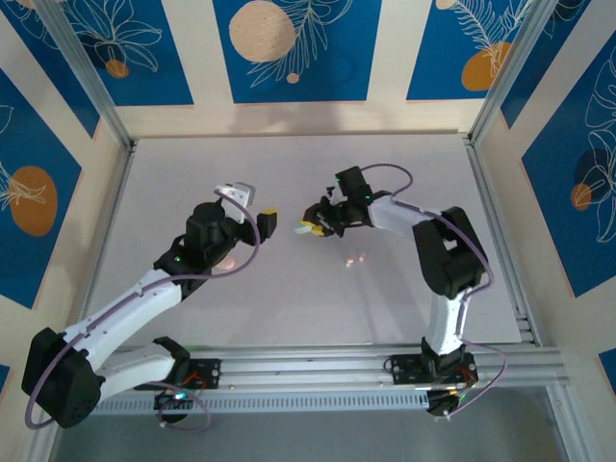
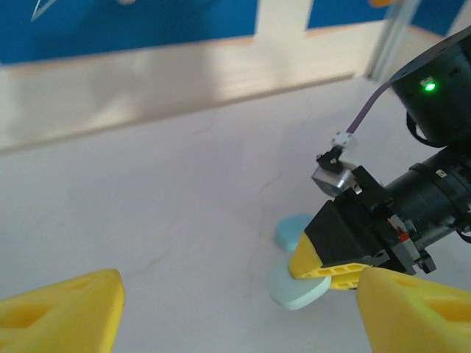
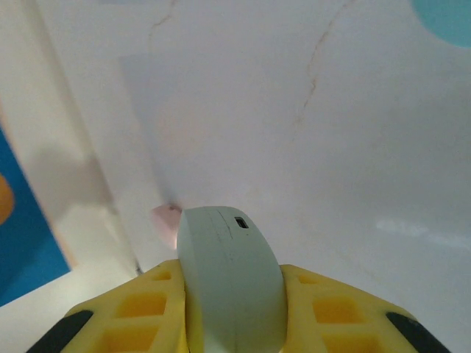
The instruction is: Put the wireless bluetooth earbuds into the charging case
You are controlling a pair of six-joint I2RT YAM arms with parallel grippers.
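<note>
One case (image 3: 232, 287) lengthwise between yellow fingers (image 3: 136, 320).

The mint case (image 3: 229, 287) runs off the bottom edge, hiding part of a pink object (image 3: 166, 220) behind it.

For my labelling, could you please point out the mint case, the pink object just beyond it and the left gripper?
mint case (image 3: 229, 268): right wrist view, its rounded top face.
pink object (image 3: 165, 220): right wrist view, its visible edge.
left gripper (image 2: 240, 285): left wrist view, midway between fingertips.
</note>
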